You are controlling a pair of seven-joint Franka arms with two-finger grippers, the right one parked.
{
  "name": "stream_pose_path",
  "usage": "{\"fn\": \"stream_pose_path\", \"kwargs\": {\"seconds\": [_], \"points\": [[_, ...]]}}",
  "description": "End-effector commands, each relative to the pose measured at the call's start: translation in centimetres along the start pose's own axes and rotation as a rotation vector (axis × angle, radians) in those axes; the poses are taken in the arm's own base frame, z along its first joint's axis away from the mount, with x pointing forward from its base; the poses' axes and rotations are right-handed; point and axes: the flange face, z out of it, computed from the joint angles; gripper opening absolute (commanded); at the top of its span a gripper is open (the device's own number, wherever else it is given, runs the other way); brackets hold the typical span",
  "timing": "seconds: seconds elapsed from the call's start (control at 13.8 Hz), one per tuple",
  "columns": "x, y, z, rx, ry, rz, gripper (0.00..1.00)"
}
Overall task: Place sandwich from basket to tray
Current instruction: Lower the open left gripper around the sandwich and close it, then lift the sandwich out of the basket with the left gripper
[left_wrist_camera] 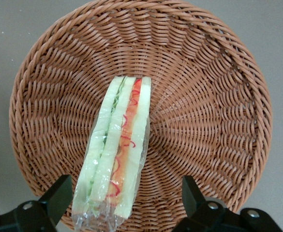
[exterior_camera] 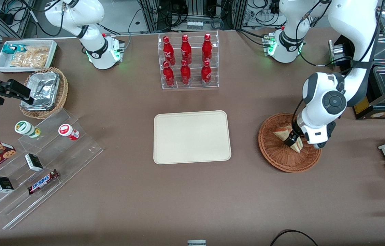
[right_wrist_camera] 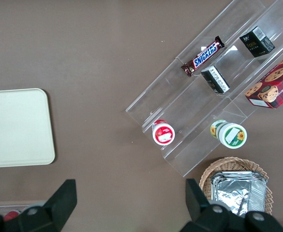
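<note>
Right, I have the gripper (left_wrist_camera: 124, 200) above the basket (exterior_camera: 274, 153), which sits toward the working arm's end of the table, beside the tray (exterior_camera: 191, 137). The sandwich (left_wrist_camera: 116, 150) lies in the basket in its clear wrap, standing on edge so I see the filling layers, green along one side and red-orange along the other. My fingers (left_wrist_camera: 56, 195) are spread wide, one on each side of the sandwich's near end, and neither one touches it in the wrist view. From the front, the gripper (exterior_camera: 293, 140) partly covers the sandwich (exterior_camera: 282, 132); a pale wedge shows on either side of it. The tray lies bare at the middle of the table, nearer the front camera than the rack of red bottles (exterior_camera: 188, 60).
</note>
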Motion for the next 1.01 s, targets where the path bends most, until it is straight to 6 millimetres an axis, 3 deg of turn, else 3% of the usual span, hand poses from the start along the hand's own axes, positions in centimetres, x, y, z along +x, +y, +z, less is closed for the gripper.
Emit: {"fn": "stream_pose_path", "kwargs": {"seconds": [0.0,0.43,0.8,0.87,0.94], "points": [[-0.4,-0.6,0.1,0.002,0.015,-0.019,1.0],[-0.5,-0.8,2.7,0.044,-0.009,-0.045,1.0],[-0.5,-0.8,3.1,0.053,-0.013,-0.056,0.28],[-0.4,-0.8,2.8,0.054,-0.013,-0.053,0.16],[-0.3,-0.5,1.9,0.062,-0.014,-0.047,0.13]]}}
